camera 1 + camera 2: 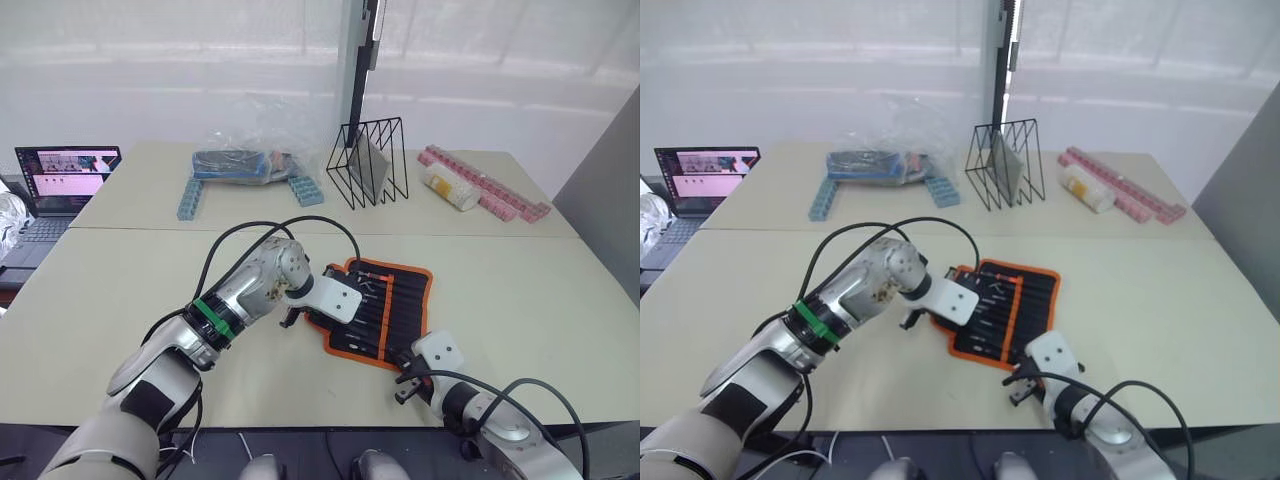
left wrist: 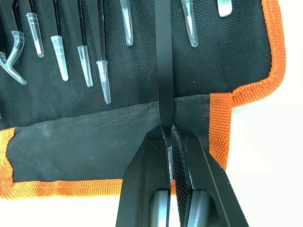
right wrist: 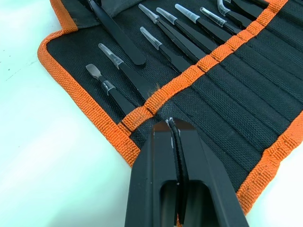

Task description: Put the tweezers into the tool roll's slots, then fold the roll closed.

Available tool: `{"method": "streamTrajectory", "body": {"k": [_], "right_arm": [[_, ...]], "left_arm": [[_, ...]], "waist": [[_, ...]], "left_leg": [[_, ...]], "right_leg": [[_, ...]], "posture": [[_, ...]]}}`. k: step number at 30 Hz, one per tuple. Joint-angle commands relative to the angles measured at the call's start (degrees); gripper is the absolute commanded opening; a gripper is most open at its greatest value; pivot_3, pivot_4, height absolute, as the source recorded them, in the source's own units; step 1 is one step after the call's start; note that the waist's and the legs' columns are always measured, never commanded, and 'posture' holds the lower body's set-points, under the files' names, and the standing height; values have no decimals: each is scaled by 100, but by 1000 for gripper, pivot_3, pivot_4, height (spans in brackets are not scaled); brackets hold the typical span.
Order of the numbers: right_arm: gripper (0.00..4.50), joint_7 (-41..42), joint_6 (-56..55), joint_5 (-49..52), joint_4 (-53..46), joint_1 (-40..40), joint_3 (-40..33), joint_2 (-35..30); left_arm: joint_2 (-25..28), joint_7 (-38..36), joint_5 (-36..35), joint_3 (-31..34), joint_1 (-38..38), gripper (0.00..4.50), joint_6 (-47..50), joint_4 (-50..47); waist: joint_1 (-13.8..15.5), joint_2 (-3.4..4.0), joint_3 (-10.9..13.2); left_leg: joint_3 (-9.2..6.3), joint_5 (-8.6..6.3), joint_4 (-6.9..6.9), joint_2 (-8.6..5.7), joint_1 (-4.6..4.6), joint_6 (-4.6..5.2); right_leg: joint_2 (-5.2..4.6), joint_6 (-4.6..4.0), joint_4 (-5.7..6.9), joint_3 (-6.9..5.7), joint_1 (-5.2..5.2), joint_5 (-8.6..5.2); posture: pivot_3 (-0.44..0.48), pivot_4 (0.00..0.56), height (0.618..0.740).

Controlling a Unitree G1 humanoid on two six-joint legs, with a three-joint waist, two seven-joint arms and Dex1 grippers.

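Black woven tool roll point(image 1: 385, 308) edged in bright orange trim. Black tweezers point(image 3: 177, 40) tipped with clear caps. Black left claw point(image 2: 168, 142) with ribbed fingers. Pale cream tabletop point(image 1: 520, 290). Black wire rack point(image 1: 368, 162); pink strips point(image 1: 485, 182); light blue blocks point(image 1: 192, 194).

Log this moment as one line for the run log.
left gripper: shut on black tweezers | right gripper: shut, over tool roll | other tweezers: in slots | tool roll: open, not yet folded

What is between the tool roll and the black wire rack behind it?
Nothing: in the left eye view, only bare table lies between the tool roll and the wire rack.
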Motion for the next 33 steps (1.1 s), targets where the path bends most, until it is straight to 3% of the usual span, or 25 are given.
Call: {"method": "streamTrajectory", "body": {"k": [1,12,22,28,33], "right_arm": [[0,17,241,-66,392,221,281,23],[0,-19,219,-108,393,265,299,94],[0,-52,202,-116,371,333,311,119],[0,-47,187,-118,391,325,317,104],[0,-22,198,-116,449,217,347,110]], "left_arm": [[-81,-80,75,-27,-204,53,78,-191],[-461,-26,270,-263,-457,53,69,2],[-951,-241,156,-384,-296,53,570,-470],[-755,-259,152,-294,-254,53,611,-466],[-255,-483,-34,-98,-329,53,518,-325]], "waist": [[-5,0,0],[-9,-1,0],[-19,0,0],[-23,3,-2],[-32,3,-2]], "left_leg": [[0,0,0,0,0,0],[0,0,0,0,1,0],[0,0,0,0,0,0],[-1,0,0,1,1,0],[-1,0,0,2,2,0]], "right_leg": [[0,0,0,0,0,0],[1,0,1,1,1,0],[1,0,1,2,1,0],[2,-1,1,3,1,-1],[3,-1,1,4,1,-1]], "posture": [[0,150,725],[0,150,725],[0,150,725],[0,150,725],[0,150,725]]}}
